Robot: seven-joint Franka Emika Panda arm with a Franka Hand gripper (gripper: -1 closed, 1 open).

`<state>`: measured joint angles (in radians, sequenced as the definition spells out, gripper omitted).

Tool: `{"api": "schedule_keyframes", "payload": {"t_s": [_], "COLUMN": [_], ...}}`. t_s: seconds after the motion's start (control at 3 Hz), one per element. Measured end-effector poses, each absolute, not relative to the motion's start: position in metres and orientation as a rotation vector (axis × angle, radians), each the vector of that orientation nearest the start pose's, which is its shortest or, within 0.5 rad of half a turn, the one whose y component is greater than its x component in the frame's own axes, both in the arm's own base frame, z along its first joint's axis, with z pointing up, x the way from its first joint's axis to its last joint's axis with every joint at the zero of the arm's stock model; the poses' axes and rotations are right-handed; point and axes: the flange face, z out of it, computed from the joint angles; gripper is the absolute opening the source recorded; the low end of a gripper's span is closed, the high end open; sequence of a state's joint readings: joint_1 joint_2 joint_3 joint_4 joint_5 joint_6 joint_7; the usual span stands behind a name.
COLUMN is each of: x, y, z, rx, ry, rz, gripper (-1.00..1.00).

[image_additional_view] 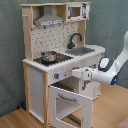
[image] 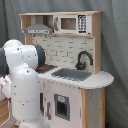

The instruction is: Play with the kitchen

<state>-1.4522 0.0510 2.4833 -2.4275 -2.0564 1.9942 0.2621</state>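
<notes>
The kitchen (image: pixel 75 60) is a tall toy of pale wood and white panels, seen in both exterior views. It has a grey sink (image_additional_view: pixel 83 50), a black faucet (image_additional_view: pixel 75 39) and a pot (image_additional_view: pixel 49 56) on the stovetop. In the second exterior view its oven door (image_additional_view: pixel 70 102) hangs open at the front. My gripper (image_additional_view: pixel 75 74) reaches in from the second exterior view's right, just above that open door and level with the knobs (image_additional_view: pixel 57 75) under the counter. In the first exterior view my white arm (image: pixel 24 80) hides the gripper and the kitchen's left front.
A toy microwave (image: pixel 70 23) and a range hood (image: pixel 39 29) sit on the top shelf. A grey curtain (image_additional_view: pixel 112 20) hangs behind the kitchen. The floor (image_additional_view: pixel 15 117) is wood.
</notes>
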Motion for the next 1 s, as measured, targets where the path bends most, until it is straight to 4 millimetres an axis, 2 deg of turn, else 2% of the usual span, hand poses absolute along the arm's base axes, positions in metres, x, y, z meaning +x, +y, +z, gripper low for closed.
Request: {"api": "schedule_keyframes", "payload": {"t_s": [0.33, 0.67, 1.0], "x": [0.283, 0.253, 0.230], "y": [0.439, 0.477, 0.505], "z": [0.390, 0.416, 0.421], "rx": [0.653, 0.629, 0.631], "ry": [1.487, 1.468, 1.456], "rz": [0.902, 1.021, 1.119], "gripper": [1.00, 1.00, 1.00]}}
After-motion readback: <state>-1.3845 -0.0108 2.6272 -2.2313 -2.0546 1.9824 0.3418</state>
